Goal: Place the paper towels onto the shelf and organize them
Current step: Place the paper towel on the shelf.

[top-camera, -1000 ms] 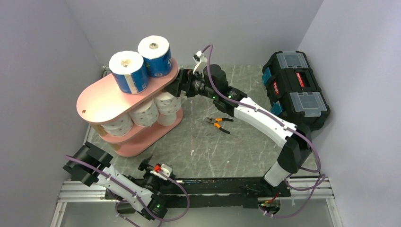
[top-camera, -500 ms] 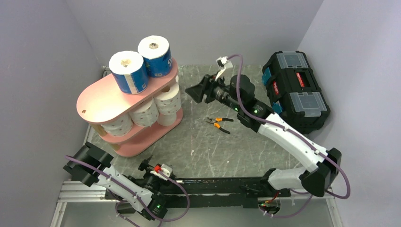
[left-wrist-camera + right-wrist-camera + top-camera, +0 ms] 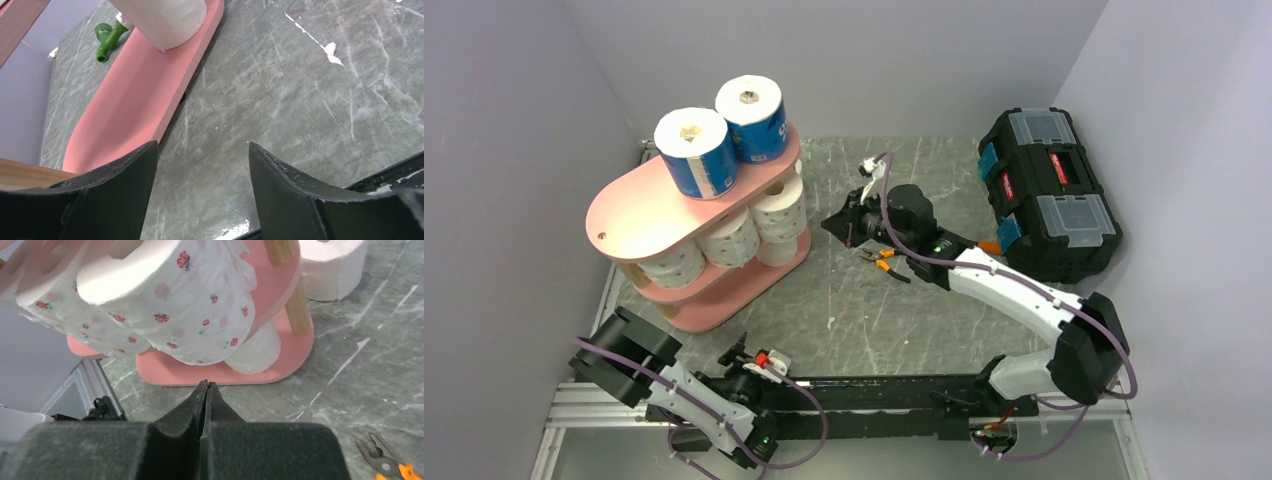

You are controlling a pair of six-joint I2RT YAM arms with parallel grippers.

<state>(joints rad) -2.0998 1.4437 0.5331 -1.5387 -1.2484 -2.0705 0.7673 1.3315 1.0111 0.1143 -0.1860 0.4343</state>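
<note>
Top external view: the left arm lies folded low at the near edge, elbow out to the left, and the left gripper sits just above the table. The left wrist view shows its jaws spread wide with nothing between them. Farther in, the right arm reaches toward the table's middle, and the right gripper points at the shelf, near but apart from it. Its fingers are pressed together and empty. Orange-handled pliers lie just beside it. The paper towels fill the shelf: speckled rolls on the middle tier, plain white rolls at the right end, and two blue-wrapped rolls upright on top. A black toolbox stands far right.
</note>
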